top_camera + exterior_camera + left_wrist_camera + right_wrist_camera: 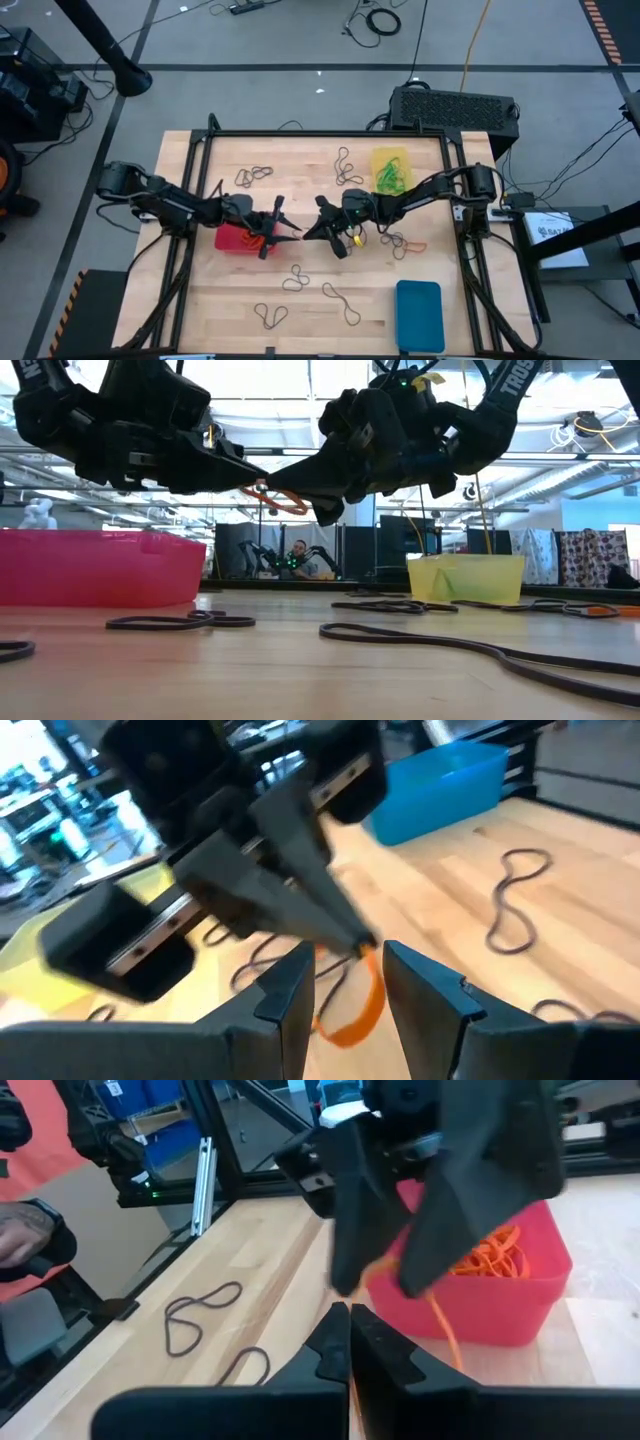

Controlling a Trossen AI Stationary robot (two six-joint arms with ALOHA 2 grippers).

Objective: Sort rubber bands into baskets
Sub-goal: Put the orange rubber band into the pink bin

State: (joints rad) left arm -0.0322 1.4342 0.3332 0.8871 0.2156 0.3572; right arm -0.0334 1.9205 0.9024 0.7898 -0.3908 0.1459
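Orange band point(352, 1012) pinched by closed right tool point(362, 948) | left tool point(345, 985) open | high view hides band

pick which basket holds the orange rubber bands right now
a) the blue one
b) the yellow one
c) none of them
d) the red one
d: the right wrist view shows a pile of orange rubber bands lying inside the red basket, while the yellow basket holds green ones and the blue basket shows nothing in it from above.
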